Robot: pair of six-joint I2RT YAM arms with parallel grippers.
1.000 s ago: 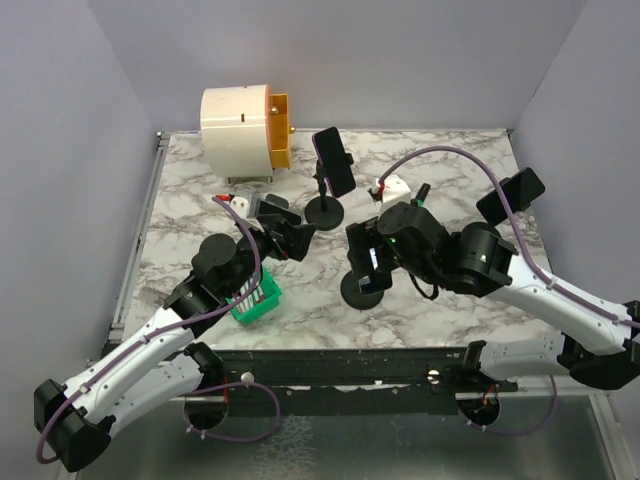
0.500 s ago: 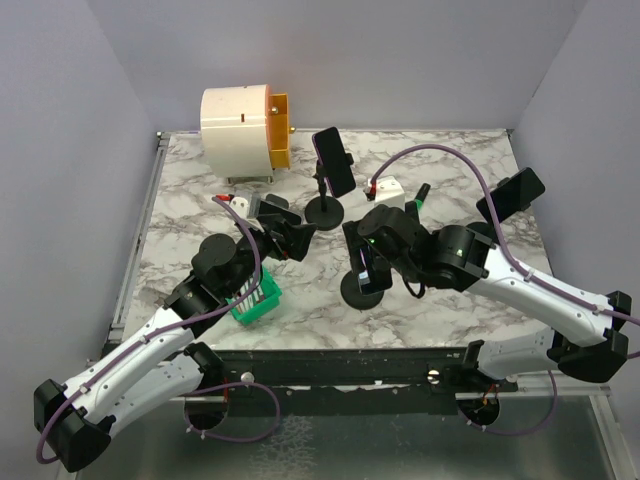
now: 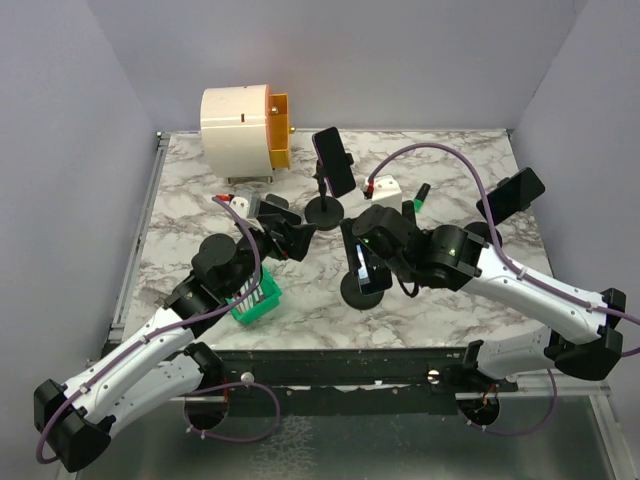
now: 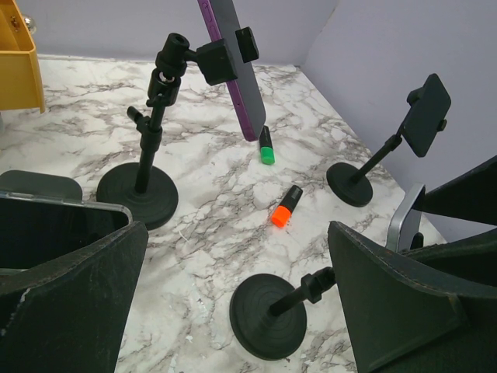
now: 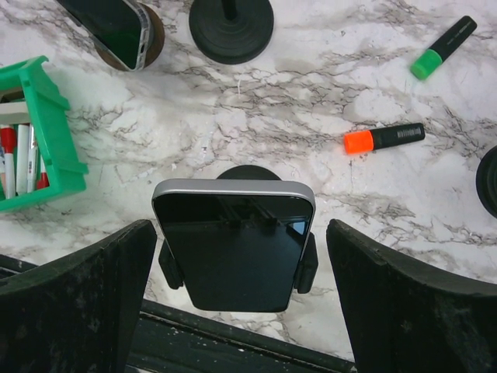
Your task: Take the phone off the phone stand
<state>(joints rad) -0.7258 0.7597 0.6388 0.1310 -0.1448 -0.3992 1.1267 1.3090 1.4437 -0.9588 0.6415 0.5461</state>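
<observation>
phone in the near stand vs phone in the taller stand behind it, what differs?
Edge: near phone silver, far phone purple. Grippers: near phone sits between the open fingers of the right gripper; far phone has none around it. Height: near stand is short, far stand tall. Both phones are clamped; both stands are black with round bases.

Nothing legible anywhere — the phone screen is dark, and any print on the orange marker or green marker is too small to read.
</observation>
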